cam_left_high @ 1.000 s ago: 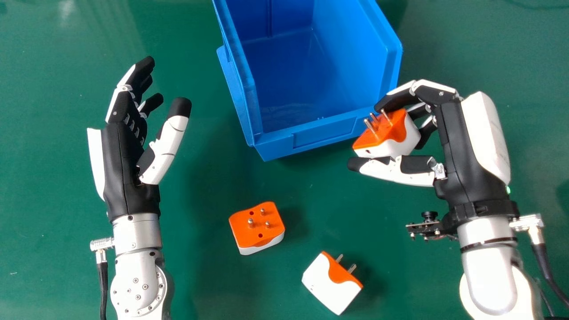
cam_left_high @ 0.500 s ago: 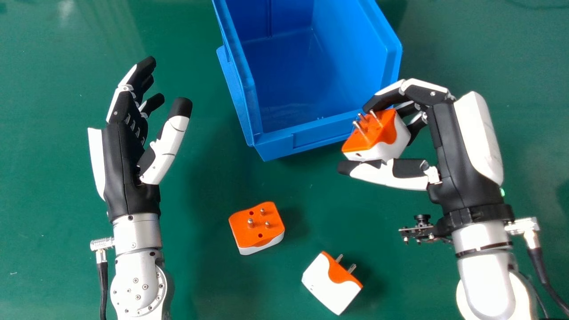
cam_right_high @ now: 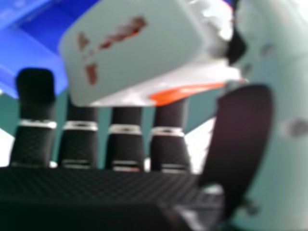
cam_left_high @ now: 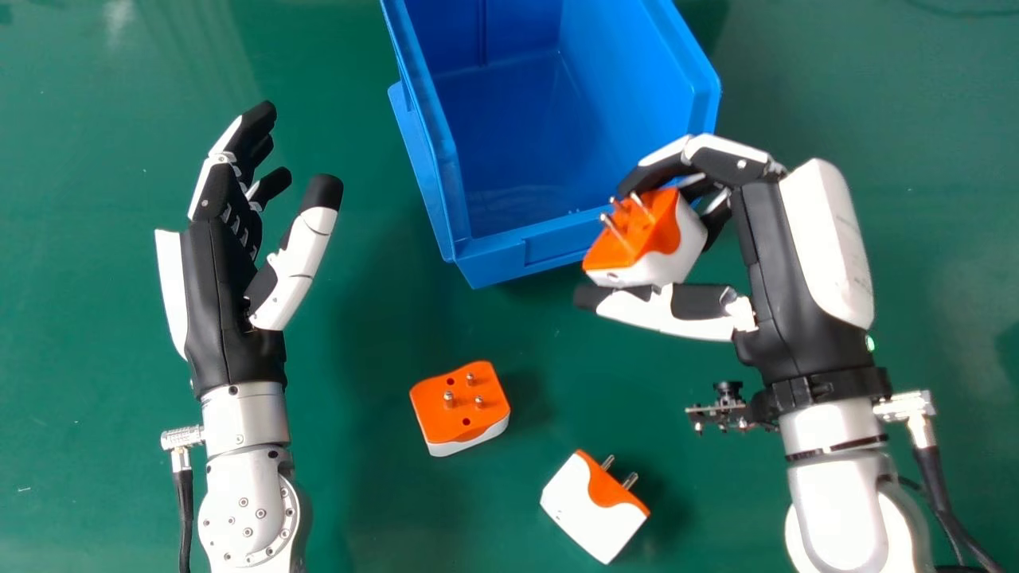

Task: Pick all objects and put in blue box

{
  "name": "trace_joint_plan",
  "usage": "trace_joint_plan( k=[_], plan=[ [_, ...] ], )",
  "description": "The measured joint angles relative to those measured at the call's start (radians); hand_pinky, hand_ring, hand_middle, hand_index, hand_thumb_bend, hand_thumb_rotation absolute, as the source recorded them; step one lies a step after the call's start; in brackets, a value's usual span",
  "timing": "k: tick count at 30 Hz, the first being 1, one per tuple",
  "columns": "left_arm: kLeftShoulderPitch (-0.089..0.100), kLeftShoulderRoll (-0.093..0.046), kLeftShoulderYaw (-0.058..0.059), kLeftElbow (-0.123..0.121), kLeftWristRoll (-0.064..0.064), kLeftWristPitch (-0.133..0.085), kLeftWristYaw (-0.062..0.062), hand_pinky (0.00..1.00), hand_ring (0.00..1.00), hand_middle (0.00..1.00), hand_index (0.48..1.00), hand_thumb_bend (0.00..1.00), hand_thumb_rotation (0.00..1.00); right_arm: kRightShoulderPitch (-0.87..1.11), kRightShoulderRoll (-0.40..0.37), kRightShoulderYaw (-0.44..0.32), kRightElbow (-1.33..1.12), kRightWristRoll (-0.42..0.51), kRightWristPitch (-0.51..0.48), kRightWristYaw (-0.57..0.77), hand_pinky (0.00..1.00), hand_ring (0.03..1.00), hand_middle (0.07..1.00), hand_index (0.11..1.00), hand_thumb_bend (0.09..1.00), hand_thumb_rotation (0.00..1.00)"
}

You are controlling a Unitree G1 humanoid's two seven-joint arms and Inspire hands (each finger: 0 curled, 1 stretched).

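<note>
Probably transfer step: right hand, fingers clamped on plug adapter at storage bin's 5 o'clock. Next: lift toward 11, release. Left hand, 9 o'clock, fingers apart.

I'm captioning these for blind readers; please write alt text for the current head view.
A robot's right hand grips an orange-and-white plug adapter by a blue box; two more adapters lie on the green table.

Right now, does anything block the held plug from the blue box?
Only the front wall of the blue box stands between the plug in the right hand and the box's inside; nothing else visible does.
</note>
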Motion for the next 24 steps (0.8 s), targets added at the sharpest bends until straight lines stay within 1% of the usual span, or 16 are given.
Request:
trace_joint_plan(
  k=[4,11,15,18,24],
  plan=[
    [0.000,0.000,0.000,0.000,0.000,0.000,-0.004,0.81,0.88,0.87,0.803,0.75,0.54,-0.040,0.020,0.010,-0.005,-0.036,-0.001,-0.020,0.30,0.404,0.474,0.497,0.495,0.00],
    [0.000,0.003,0.002,0.003,0.001,0.000,-0.002,0.81,0.88,0.87,0.803,0.76,0.54,-0.142,0.023,0.028,0.022,-0.056,-0.009,-0.024,0.30,0.408,0.488,0.505,0.494,0.00],
    [-0.001,0.004,0.003,0.004,-0.001,-0.001,-0.002,0.81,0.88,0.87,0.803,0.76,0.54,-0.205,0.019,0.041,0.080,-0.069,-0.023,-0.028,0.31,0.411,0.496,0.508,0.494,0.00],
    [-0.001,0.006,0.002,0.005,0.000,-0.001,0.004,0.81,0.88,0.87,0.803,0.76,0.54,-0.249,0.017,0.053,0.138,-0.085,-0.028,-0.044,0.31,0.410,0.500,0.510,0.494,0.00],
    [-0.001,0.006,0.002,0.004,0.000,-0.001,0.007,0.81,0.88,0.87,0.802,0.77,0.54,-0.324,0.020,0.071,0.256,-0.105,-0.040,-0.087,0.31,0.411,0.509,0.520,0.492,0.00]
  ],
)
